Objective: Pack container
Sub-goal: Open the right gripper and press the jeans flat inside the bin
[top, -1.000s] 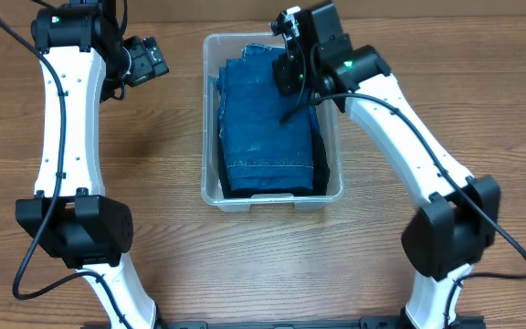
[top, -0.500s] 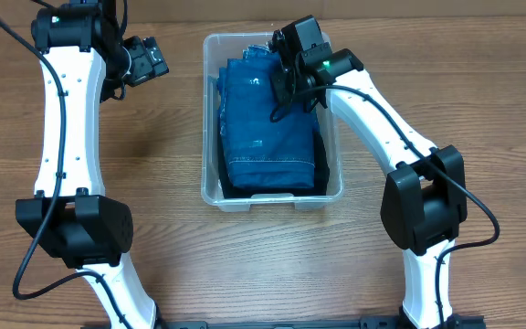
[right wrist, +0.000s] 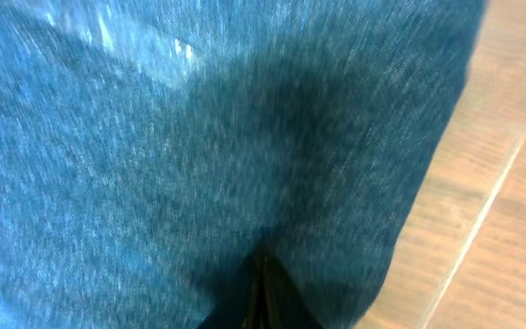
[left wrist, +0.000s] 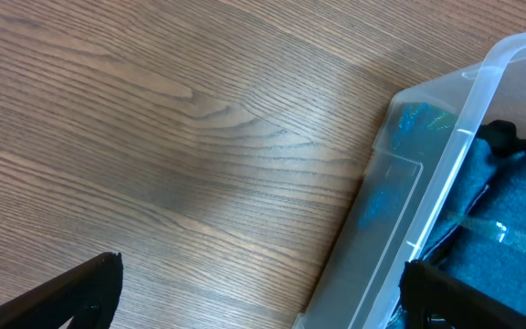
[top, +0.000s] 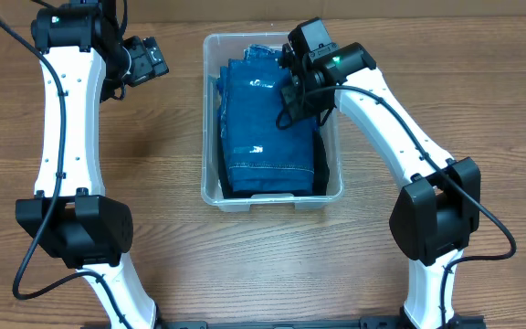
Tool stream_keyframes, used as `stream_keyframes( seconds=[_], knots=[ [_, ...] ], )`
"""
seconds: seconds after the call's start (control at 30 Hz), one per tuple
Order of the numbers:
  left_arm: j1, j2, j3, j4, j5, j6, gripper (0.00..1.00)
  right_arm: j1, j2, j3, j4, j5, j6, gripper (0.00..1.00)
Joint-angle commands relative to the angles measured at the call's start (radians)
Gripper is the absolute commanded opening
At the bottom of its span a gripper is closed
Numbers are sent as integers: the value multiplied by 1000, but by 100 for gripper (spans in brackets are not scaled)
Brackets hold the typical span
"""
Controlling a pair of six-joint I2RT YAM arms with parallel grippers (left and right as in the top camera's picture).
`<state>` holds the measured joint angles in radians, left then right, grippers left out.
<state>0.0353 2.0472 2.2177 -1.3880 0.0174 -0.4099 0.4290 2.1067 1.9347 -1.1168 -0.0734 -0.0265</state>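
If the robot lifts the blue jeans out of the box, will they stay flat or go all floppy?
Probably floppy: the folded jeans are soft denim with wrinkles, so they would likely droop and unfold. They look thick, nearly filling the container, so perhaps heavy-ish.

The overhead camera looks straight down on the brown wood-grain table (top: 153, 183) from well above, with the robot's side at the lower frame edge. The clear rectangular plastic container (top: 272, 198) lies in the upper centre. The left wrist camera sits well above the table and faces obliquely down; the container's rounded corner enters at the right. The right wrist camera is very close to the folded blue denim garment (right wrist: 199, 137), which nearly fills its frame. Overhead and left wrist views share the container's left side; overhead and right wrist views share the denim.
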Motion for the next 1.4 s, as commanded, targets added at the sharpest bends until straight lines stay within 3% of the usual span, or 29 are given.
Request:
stream_keyframes(
  seconds=[0.0, 0.23, 0.5, 0.7, 1.0, 1.27, 1.37],
  knots=[
    [3, -7, 7, 1, -10, 14, 100, 2, -29, -15, -17, -100, 0, 4],
    [4, -7, 7, 1, -10, 14, 100, 2, -30, -87, 91, -108, 0, 4],
    [1, -7, 7, 1, -10, 14, 100, 3, -150, 57, 97, -100, 0, 4],
    [2, -7, 7, 1, -10, 14, 100, 3, -188, 69, 221, -100, 20, 4],
    [2, -7, 7, 1, -10, 14, 100, 3, -32, 68, 331, -108, 87, 4],
    [2, -7, 7, 1, -10, 14, 100, 3, 244, 68, 268, -108, 87, 4],
    [2, -7, 7, 1, -10, 14, 100, 3, 264, 74, 239, -108, 87, 4]
  ],
)
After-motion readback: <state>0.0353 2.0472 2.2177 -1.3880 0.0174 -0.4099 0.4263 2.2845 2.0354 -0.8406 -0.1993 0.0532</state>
